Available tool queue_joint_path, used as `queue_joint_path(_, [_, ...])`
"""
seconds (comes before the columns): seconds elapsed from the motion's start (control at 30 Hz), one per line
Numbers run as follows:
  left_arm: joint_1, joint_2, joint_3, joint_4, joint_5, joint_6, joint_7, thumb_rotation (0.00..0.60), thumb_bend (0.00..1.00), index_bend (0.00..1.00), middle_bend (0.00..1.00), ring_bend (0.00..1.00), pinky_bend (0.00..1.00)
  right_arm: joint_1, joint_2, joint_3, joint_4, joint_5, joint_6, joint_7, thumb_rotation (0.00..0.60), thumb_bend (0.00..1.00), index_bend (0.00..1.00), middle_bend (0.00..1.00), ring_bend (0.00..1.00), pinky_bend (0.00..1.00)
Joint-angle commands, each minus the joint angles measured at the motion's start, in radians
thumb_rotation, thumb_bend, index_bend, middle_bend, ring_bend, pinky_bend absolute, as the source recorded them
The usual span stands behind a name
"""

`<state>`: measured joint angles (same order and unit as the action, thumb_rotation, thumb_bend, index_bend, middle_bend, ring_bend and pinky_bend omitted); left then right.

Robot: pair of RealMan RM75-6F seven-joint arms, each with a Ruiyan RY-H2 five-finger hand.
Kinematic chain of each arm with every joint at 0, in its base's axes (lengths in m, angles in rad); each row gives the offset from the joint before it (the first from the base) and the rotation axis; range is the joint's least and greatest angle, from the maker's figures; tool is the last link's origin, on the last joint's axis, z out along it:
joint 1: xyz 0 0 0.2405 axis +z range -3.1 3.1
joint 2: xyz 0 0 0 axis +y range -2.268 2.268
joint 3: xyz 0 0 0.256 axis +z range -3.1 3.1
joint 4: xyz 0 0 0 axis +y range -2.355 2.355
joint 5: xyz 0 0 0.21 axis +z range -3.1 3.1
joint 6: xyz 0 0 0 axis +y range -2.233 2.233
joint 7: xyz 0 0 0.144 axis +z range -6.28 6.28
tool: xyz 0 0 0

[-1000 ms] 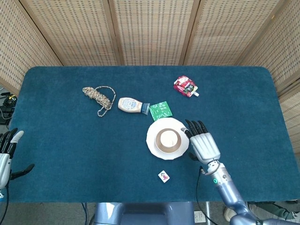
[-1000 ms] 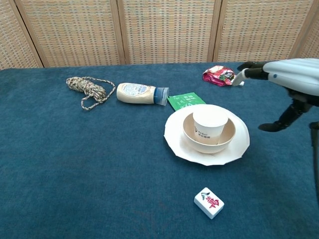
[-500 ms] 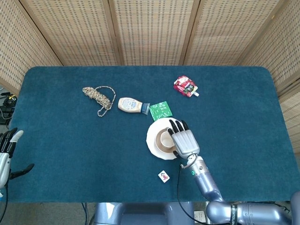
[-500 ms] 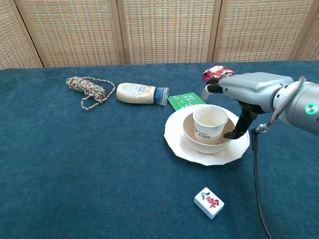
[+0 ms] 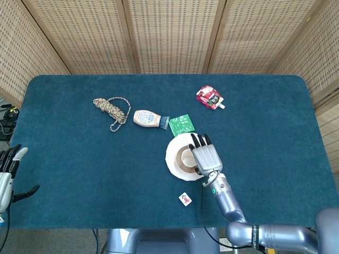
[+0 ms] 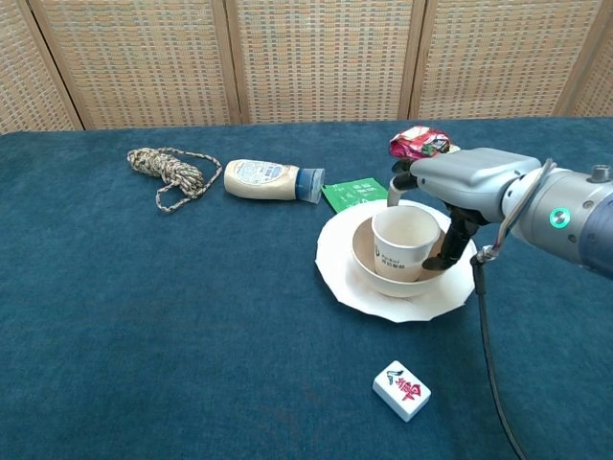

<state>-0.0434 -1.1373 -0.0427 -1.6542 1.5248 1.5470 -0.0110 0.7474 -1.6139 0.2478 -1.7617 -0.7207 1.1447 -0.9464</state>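
Observation:
A white paper cup (image 6: 402, 244) stands tilted inside a beige bowl (image 6: 369, 264) on a white plate (image 6: 335, 275) near the table's middle. My right hand (image 6: 469, 177) reaches over them: its fingers curl past the cup's far side and the thumb comes down against its near right side, gripping the cup. From above, the right hand (image 5: 205, 156) covers the right half of the plate (image 5: 171, 159). My left hand (image 5: 6, 177) hangs off the table's left edge, fingers apart, holding nothing.
A mahjong tile (image 6: 401, 389) lies in front of the plate. Behind it lie a green packet (image 6: 356, 193), a mayonnaise bottle (image 6: 268, 179) on its side and a coil of rope (image 6: 168, 171). A red pouch (image 6: 418, 144) sits at the back right.
My right hand came in from the right over the plate and closed around the cup; cup and bowl now tilt slightly. The left hand stayed put.

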Motion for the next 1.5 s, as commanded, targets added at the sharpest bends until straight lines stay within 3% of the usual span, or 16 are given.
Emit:
queue_joint_path(0.03, [0.0, 0.0, 0.0, 0.0, 0.001, 0.0, 0.001, 0.6, 0.0, 0.0, 0.0, 0.0, 0.0, 0.007, -0.007, -0.006, 0.007, -0.005, 0.006, 0.004, 0.6, 0.4, 0.38, 0.02, 0.0, 0.11])
queue_joint_path(0.37, [0.0, 0.0, 0.001, 0.0, 0.001, 0.001, -0.004, 0.6, 0.0, 0.0, 0.0, 0.0, 0.0, 0.03, -0.011, 0.004, -0.03, -0.063, 0.085, -0.001, 0.6, 0.4, 0.42, 0.06, 0.0, 0.13])
queue_joint_path(0.63, [0.001, 0.002, -0.001, 0.0, 0.001, 0.006, -0.009, 0.6, 0.0, 0.0, 0.0, 0.0, 0.0, 0.034, 0.088, 0.068, -0.14, -0.075, 0.174, -0.025, 0.6, 0.4, 0.42, 0.06, 0.0, 0.13])
queue_joint_path(0.83, [0.004, 0.004, 0.001, -0.003, 0.008, 0.015, -0.006, 0.6, 0.0, 0.0, 0.0, 0.0, 0.0, -0.002, 0.166, 0.096, -0.153, -0.054, 0.213, 0.016, 0.6, 0.4, 0.42, 0.05, 0.0, 0.13])
queue_joint_path(1.07, [0.008, 0.002, 0.007, -0.01, 0.021, 0.023, 0.015, 0.6, 0.0, 0.0, 0.0, 0.0, 0.0, -0.079, 0.238, 0.043, -0.051, -0.014, 0.166, 0.13, 0.6, 0.4, 0.42, 0.05, 0.0, 0.13])
queue_joint_path(1.5, [0.006, -0.007, 0.009, -0.013, 0.02, 0.017, 0.042, 0.6, 0.0, 0.0, 0.0, 0.0, 0.0, -0.13, 0.203, -0.021, 0.182, 0.034, 0.033, 0.29, 0.6, 0.38, 0.42, 0.03, 0.0, 0.13])
